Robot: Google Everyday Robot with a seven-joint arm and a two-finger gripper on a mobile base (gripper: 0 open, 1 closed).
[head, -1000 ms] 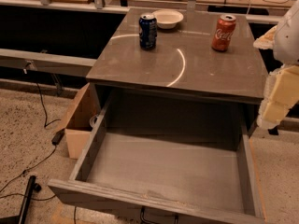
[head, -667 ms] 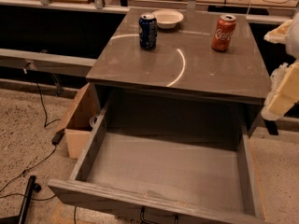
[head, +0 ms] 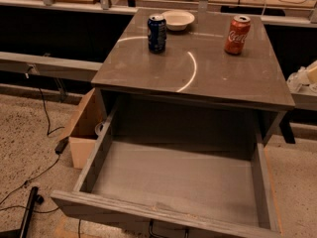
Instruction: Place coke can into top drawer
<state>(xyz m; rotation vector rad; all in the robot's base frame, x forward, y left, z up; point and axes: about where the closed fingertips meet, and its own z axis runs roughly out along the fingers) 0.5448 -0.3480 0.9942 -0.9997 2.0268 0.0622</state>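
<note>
The red coke can (head: 237, 34) stands upright on the back right of the grey cabinet top (head: 198, 78). The top drawer (head: 173, 182) is pulled wide open below it, and its flat grey floor is bare. Only a pale piece of my arm (head: 308, 77) shows at the right edge, level with the cabinet top and well to the right of the can. My gripper is out of view past that edge.
A dark blue can (head: 156, 32) stands at the back left of the cabinet top, with a white bowl (head: 178, 19) just behind it. A cardboard box (head: 84, 133) sits on the floor left of the drawer. Cables (head: 29, 182) lie on the floor at the left.
My arm has drawn back to the right, so most of it has left the view. The cans, the bowl and the drawer have not moved.
</note>
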